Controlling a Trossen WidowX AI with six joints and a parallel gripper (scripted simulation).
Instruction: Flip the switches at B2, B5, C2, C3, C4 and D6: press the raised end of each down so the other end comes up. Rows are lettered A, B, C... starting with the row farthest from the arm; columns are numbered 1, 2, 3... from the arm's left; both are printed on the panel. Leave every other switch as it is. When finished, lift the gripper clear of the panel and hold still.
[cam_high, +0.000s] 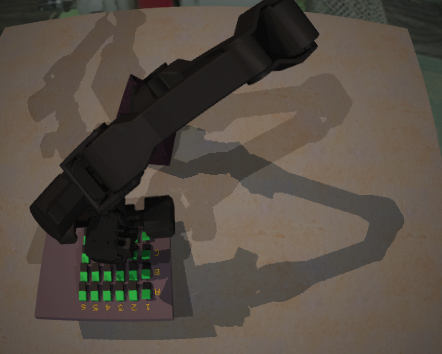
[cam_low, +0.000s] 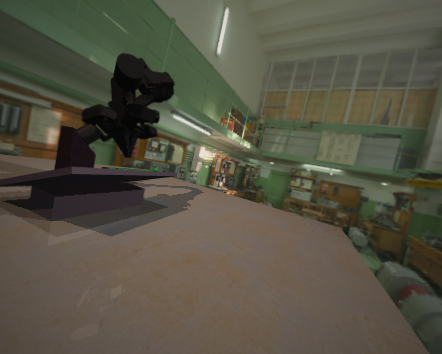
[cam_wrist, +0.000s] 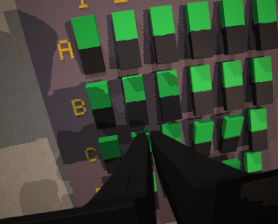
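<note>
The mauve panel (cam_high: 55, 290) (cam_low: 60, 175) (cam_wrist: 70, 80) carries rows of rocker switches, each with a green half and a dark half. In the wrist view, B2 (cam_wrist: 134, 89), B5 (cam_wrist: 232, 74), C3 (cam_wrist: 171, 131), C4 (cam_wrist: 203, 131) and D6 (cam_wrist: 253, 161) show. C2 (cam_wrist: 144, 131) is partly hidden behind the fingertips. Which end of each is raised is hard to tell. My gripper (cam_low: 128, 155) (cam_wrist: 148, 139) is shut and empty, pointing down over the panel, its tips seen against C2 and C3. Its height above the switches is unclear. Most of row D is hidden by the fingers.
A dark purple block (cam_high: 162, 152) (cam_low: 66, 150) stands behind the panel on the arm's side, partly under the arm in the top view. The panel sits raised on a base (cam_low: 95, 200). The arm and its shadows cover part of rows C and D.
</note>
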